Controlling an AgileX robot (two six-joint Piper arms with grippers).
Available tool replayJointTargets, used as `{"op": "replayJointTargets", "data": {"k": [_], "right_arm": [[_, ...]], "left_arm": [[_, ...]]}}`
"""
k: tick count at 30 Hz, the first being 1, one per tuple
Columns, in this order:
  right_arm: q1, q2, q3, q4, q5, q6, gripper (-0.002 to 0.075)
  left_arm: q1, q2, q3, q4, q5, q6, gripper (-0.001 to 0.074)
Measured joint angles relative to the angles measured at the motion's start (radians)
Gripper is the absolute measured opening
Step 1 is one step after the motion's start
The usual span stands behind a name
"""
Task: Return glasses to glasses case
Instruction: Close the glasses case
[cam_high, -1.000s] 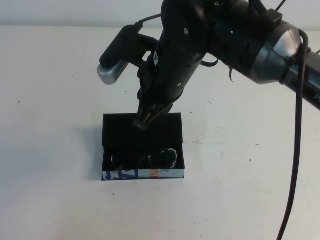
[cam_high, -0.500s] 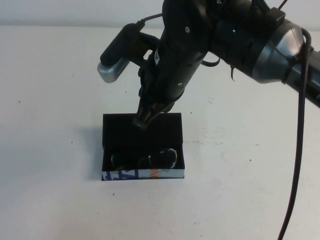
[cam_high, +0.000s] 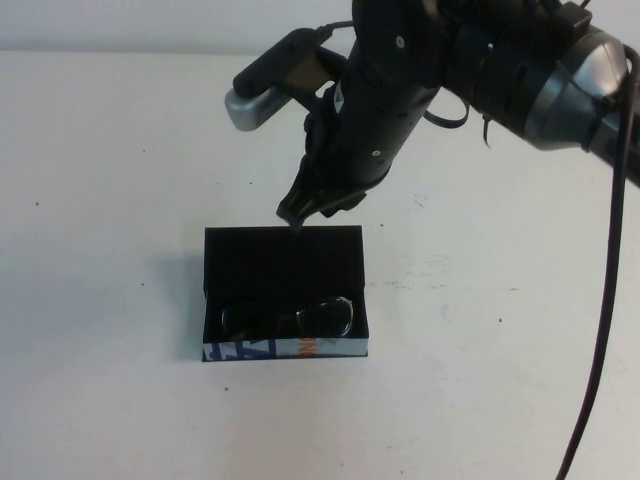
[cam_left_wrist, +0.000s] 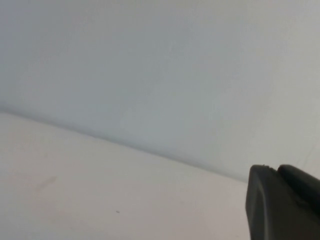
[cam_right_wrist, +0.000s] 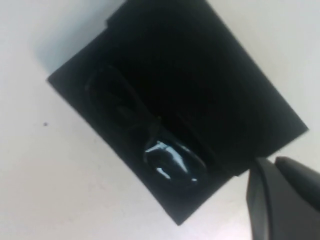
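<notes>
Right fingers: drawn together to a single dark tip, holding nothing; they hang well above the far edge of the open lid.
Right gripper: pointed downward from the arm that enters from the robot's right; in the right wrist view its tip shows beside one corner of the case.
Left gripper: only a dark edge appears in the left wrist view, against bare tabletop and wall; it is shut, holding nothing. It is absent from the high view.
Glasses: folded, lying inside the case against the near wall; one lens glints in the right wrist view.
Glasses case: open, flat on the tabletop, the lid laid back toward the far side, the printed strip facing the robot.
Step in hand (judgement): the glasses appear already placed; the lid remains unclosed.
Next move (judgement): the tip would need to get under or behind the lid's far edge and swing it forward over the glasses without pushing the light case along the tabletop.
</notes>
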Motion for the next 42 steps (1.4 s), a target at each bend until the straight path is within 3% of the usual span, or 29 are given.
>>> {"op": "replayJointTargets", "data": {"k": [5,9,17,22,27,36,42], "right_arm": [[-0.039,0.0,0.0,0.0,0.0,0.063,-0.0011],[-0.058,0.0,0.0,0.006,0.0,0.093,-0.0011],[-0.074,0.008,0.0,0.033,0.0,0.096,-0.0011],[-0.091,0.024,0.0,0.045,0.0,0.096,-0.0011],[-0.12,0.03,0.0,0.09,0.0,0.096,-0.0011],[-0.197,0.032,0.0,0.162,-0.02,0.096,-0.0011],[-0.203,0.066,0.0,0.178,-0.079,0.096,-0.0011]], "left_arm": [[-0.028,0.048,-0.016,0.003,0.105,-0.308,-0.0004],[-0.131,0.227,-0.114,0.009,0.229,-0.369,-0.0004],[-0.454,0.705,-0.442,0.0,0.491,-0.195,-0.0004],[-0.554,0.94,-0.619,-0.153,0.666,0.058,-0.0004],[-0.521,1.087,-0.702,-0.383,0.756,0.377,-0.0004],[-0.259,1.258,-0.715,-0.816,0.812,0.855,-0.0004],[-0.276,1.458,-0.717,-1.043,0.794,1.125,-0.0004]]}}
